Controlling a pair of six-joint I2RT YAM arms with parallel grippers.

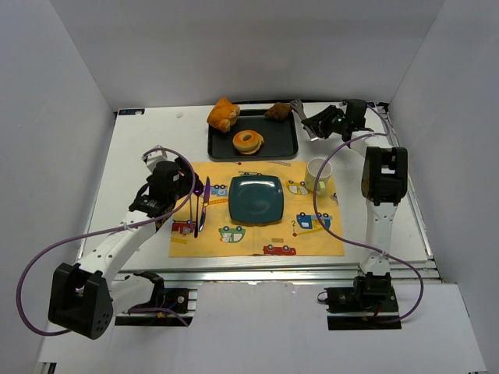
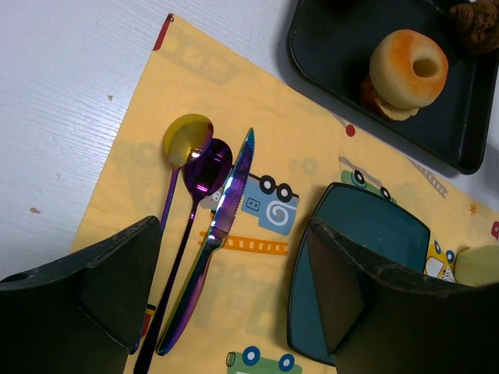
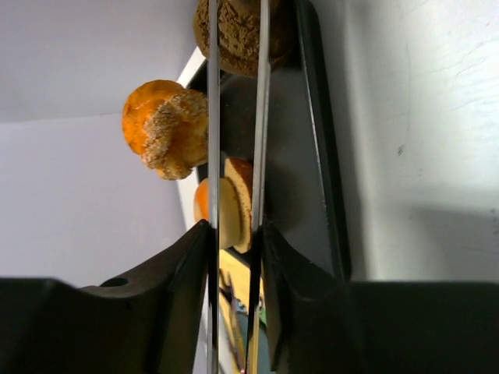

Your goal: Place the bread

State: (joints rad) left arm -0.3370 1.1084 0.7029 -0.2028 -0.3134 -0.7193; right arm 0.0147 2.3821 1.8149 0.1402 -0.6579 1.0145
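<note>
Right gripper (image 1: 316, 125) is clamping a pair of metal tongs (image 1: 299, 107), its fingers pressing narrowly against both blades. The bread (image 1: 278, 111) is lying in the far right corner of the black tray (image 1: 277, 146). An orange bun (image 1: 224, 114) is sitting at the tray's far left corner, and a donut (image 1: 248, 142) is resting near the tray's middle. On the arm-base side of the tray, a yellow placemat (image 1: 312, 241) is carrying a teal plate (image 1: 256, 199) and a pale mug (image 1: 317, 175). A white table (image 1: 148, 144) is bearing the tray, and plain white walls (image 1: 234, 47) are enclosing it on three sides. Left gripper (image 1: 168, 183), jaws spread wide and holding nothing, is hovering over the placemat, well apart from the tray. Relative to the right gripper, the bread is lying just beyond the fingers, where the tongs' blade tips are reaching it. The blades are not pinching it.
</note>
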